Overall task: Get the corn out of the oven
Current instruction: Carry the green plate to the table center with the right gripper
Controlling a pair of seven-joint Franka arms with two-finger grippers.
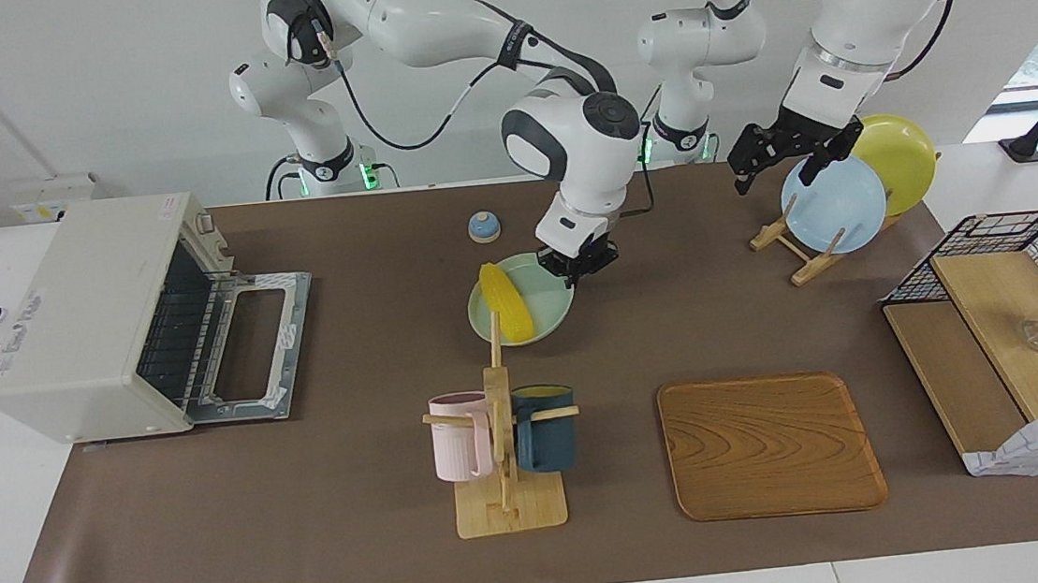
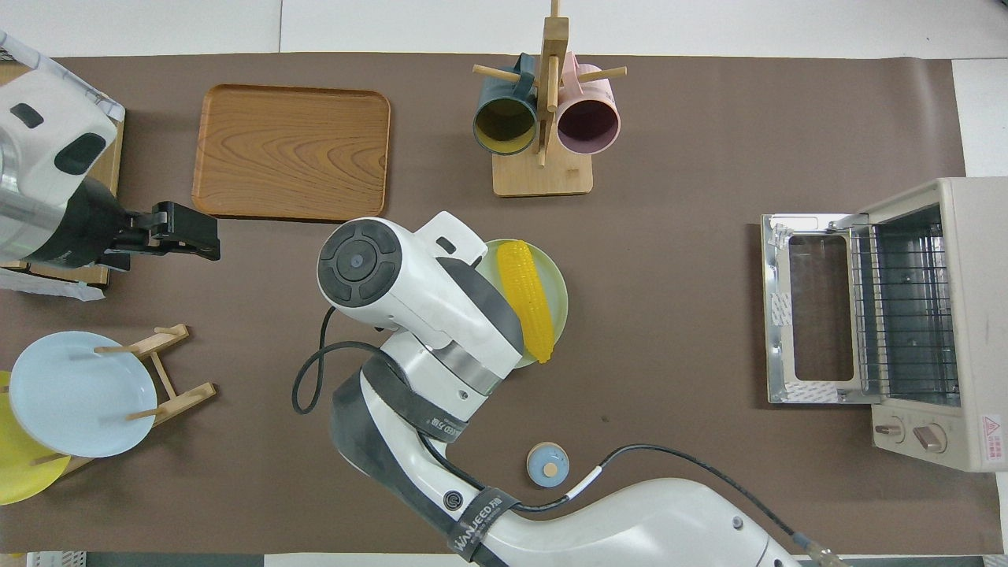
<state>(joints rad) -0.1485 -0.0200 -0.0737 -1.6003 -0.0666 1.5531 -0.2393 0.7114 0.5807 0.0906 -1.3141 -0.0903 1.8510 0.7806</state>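
a: where is your right gripper (image 1: pixel 581 269) now?
b: your right arm reaches out over the middle of the table, wrist bent down, fingers closed tight.
a: and your left gripper (image 1: pixel 775 152)?
b: it waits raised at its own end, fingers apart.
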